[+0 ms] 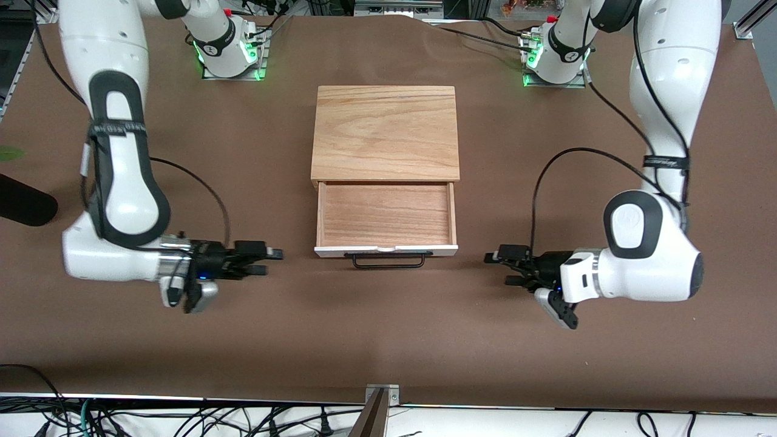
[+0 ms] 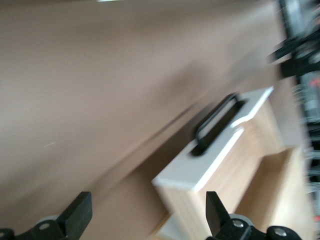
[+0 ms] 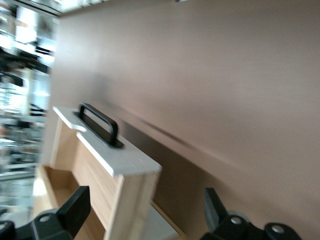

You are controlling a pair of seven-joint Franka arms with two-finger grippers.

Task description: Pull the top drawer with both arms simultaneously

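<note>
The top drawer [image 1: 385, 215] stands pulled out of the light wood cabinet case [image 1: 385, 130], its reddish-brown floor bare. Its white front panel [image 1: 386, 249] and black wire handle [image 1: 387, 261] face the front camera. My right gripper [image 1: 270, 261] is open and empty, high over the table beside the drawer front, toward the right arm's end. My left gripper [image 1: 499, 269] is open and empty beside the drawer front, toward the left arm's end. The left wrist view shows my left gripper [image 2: 148, 215] wide apart with the drawer's corner [image 2: 215, 155] and handle [image 2: 216, 122] ahead. The right wrist view shows the same for my right gripper [image 3: 147, 210], drawer front [image 3: 115, 152] and handle [image 3: 100, 122].
The brown table [image 1: 388, 340] carries the cabinet at its middle. The arm bases [image 1: 230, 48] stand past the cabinet. A black rounded object [image 1: 24, 206] lies at the table's edge at the right arm's end. Cables [image 1: 182, 419] hang below the table's front edge.
</note>
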